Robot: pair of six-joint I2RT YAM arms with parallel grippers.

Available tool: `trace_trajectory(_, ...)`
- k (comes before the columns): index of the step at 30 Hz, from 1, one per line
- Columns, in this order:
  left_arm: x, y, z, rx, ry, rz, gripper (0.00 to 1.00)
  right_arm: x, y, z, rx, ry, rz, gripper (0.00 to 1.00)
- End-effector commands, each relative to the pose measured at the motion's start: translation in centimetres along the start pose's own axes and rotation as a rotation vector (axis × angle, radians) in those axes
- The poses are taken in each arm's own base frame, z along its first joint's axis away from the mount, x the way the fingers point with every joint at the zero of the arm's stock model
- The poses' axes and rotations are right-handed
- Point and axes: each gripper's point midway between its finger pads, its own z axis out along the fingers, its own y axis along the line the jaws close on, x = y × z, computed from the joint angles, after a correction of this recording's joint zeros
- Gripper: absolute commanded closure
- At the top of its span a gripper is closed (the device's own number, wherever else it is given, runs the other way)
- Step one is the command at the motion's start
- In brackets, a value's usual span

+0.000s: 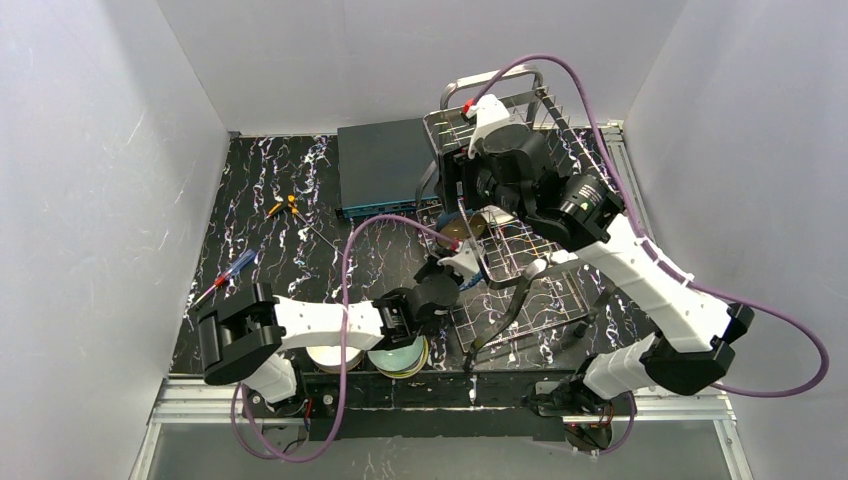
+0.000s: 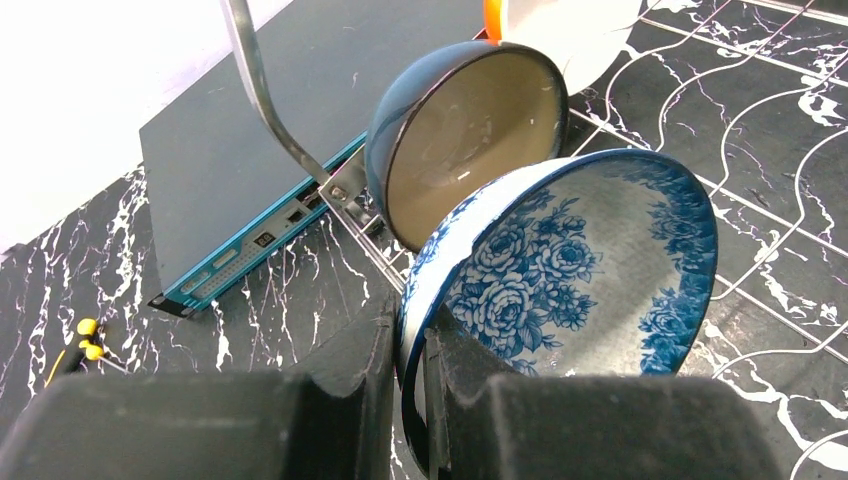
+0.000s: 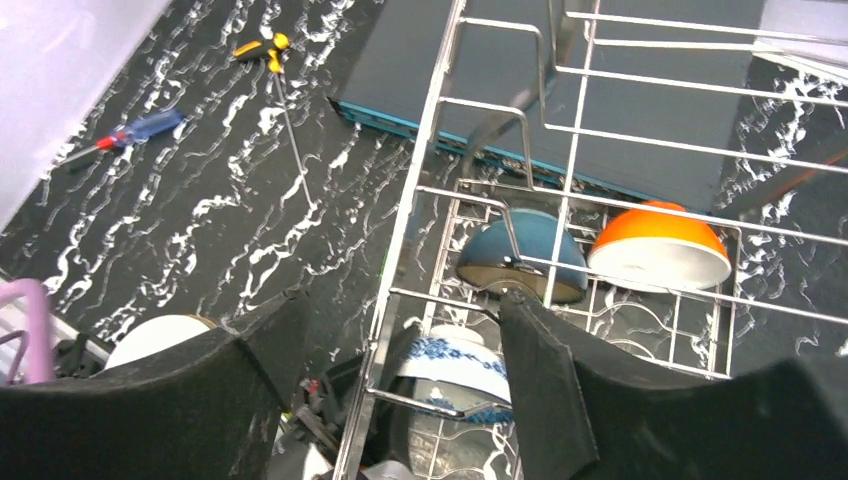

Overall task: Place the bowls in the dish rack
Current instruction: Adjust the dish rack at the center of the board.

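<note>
Pinches the flowered bowl (image 2: pixel 570 270) by its rim in the left gripper (image 2: pixel 410 350), on edge, probably just inside the dish rack (image 1: pixel 530 270) at its near corner, free slot straight ahead before the dark blue bowl (image 2: pixel 470 130), with the right gripper (image 3: pixel 400 310) spread wide and empty above.

There were one dish rack (image 1: pixel 520 290), one flat teal box (image 1: pixel 385 165), two screwdrivers, a yellow-handled screwdriver (image 1: pixel 285 207) and a blue-handled screwdriver (image 1: pixel 236 265), and three racked bowls, a blue-flowered bowl (image 2: pixel 580 270), a dark blue bowl (image 2: pixel 470 140) and an orange bowl (image 3: pixel 660 245), plus one white bowl (image 1: pixel 325 358) beside a greenish stack (image 1: pixel 400 357) too hidden to count.
</note>
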Motion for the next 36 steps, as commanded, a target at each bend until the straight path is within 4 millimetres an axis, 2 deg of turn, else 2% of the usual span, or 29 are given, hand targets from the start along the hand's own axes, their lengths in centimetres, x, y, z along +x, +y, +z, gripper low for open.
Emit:
trace_trajectory(1,-3.6,0.1,0.7,-0.052,-0.066,-0.1,1.0,-5.5,3.9,-2.8,-0.209,-0.227,0.083,0.21)
trace_trajectory(6,-4.7,-0.4,2.0,-0.085,-0.107,-0.047,1.0,-5.8,3.3,-3.9,-0.208,-0.26,0.08,0.14)
trace_trajectory(9,-5.1,-0.6,2.9,-0.101,-0.133,-0.015,1.0,-5.7,3.2,-4.2,-0.208,-0.26,0.078,0.12)
trace_trajectory(19,-6.8,1.4,4.9,-0.242,-0.264,0.035,1.0,-5.2,2.9,-4.5,-0.202,-0.243,0.063,0.1)
trace_trajectory(36,-5.1,0.4,6.1,-0.235,-0.256,0.174,1.0,-4.3,2.7,-4.3,-0.194,-0.215,0.054,0.08)
